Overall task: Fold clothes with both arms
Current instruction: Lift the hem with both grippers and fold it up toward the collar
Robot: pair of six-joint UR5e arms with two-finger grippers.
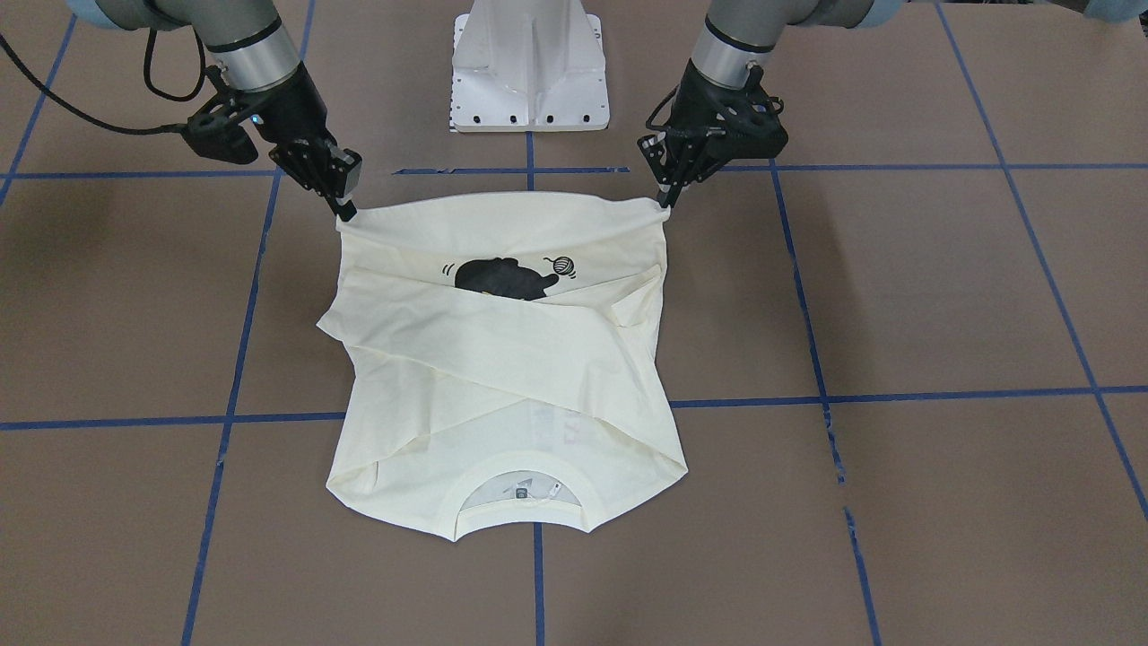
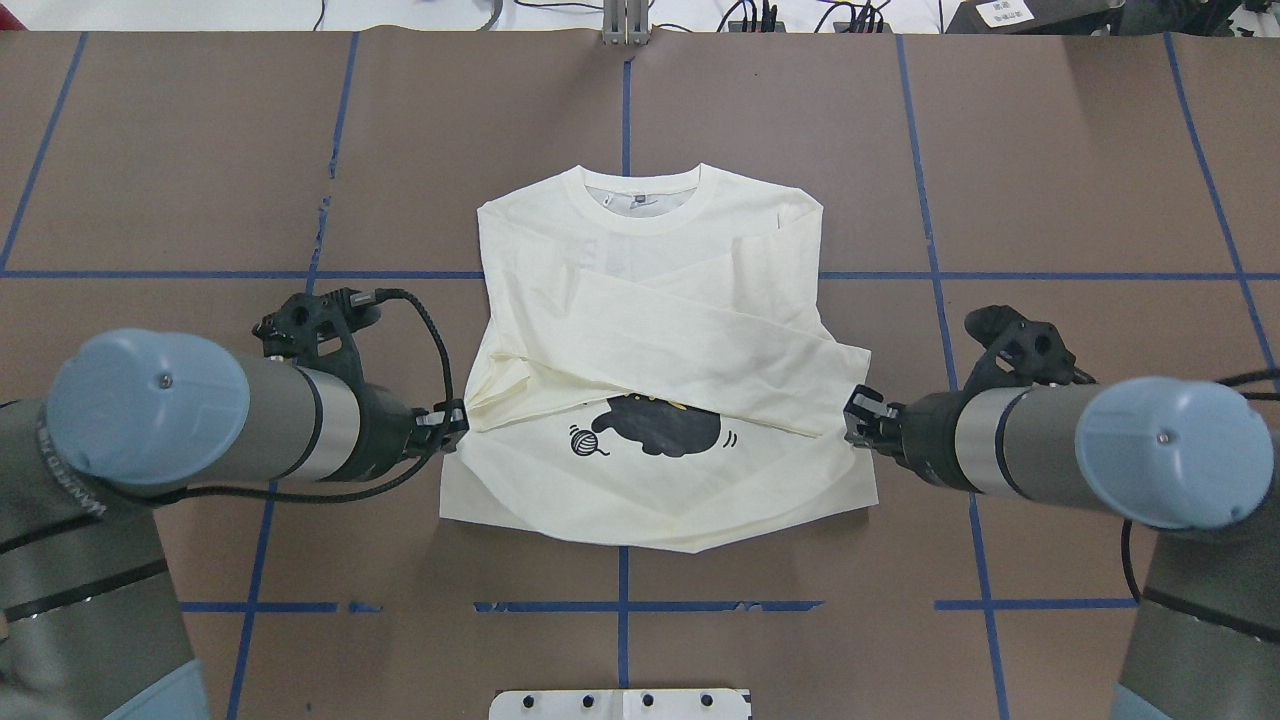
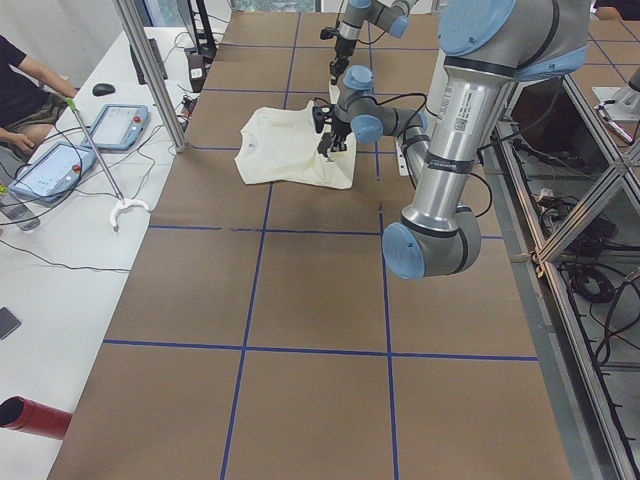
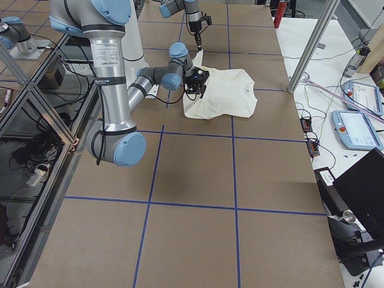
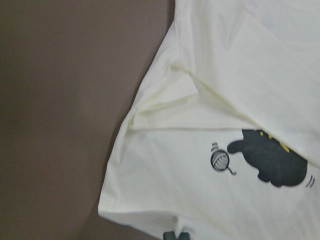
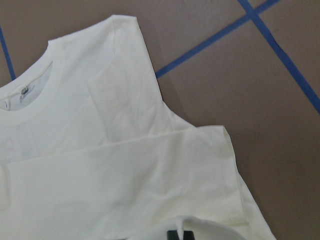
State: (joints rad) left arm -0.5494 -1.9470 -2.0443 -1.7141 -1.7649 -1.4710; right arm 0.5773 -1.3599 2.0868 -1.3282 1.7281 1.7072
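Note:
The cream long-sleeved T-shirt (image 1: 502, 359) lies on the brown table (image 1: 942, 287), neckline away from the robot (image 2: 640, 190). Both sleeves are folded across its chest, partly covering the black cat print (image 2: 660, 425). My left gripper (image 1: 665, 205) is shut on one bottom corner of the shirt, also seen from overhead (image 2: 458, 425). My right gripper (image 1: 346, 215) is shut on the other corner (image 2: 852, 415). The hem hangs slack between them, near the robot's side. In the wrist views only the fingertips' ends show under the cloth, the left gripper's (image 5: 175, 235) and the right gripper's (image 6: 179, 234).
The white pedestal base (image 1: 529, 72) stands just behind the hem. Blue tape lines (image 1: 897, 395) grid the table. A side table with tablets (image 3: 60, 165) and a seated operator (image 3: 20, 90) lies beyond the far edge. A red cylinder (image 3: 30, 418) lies there too.

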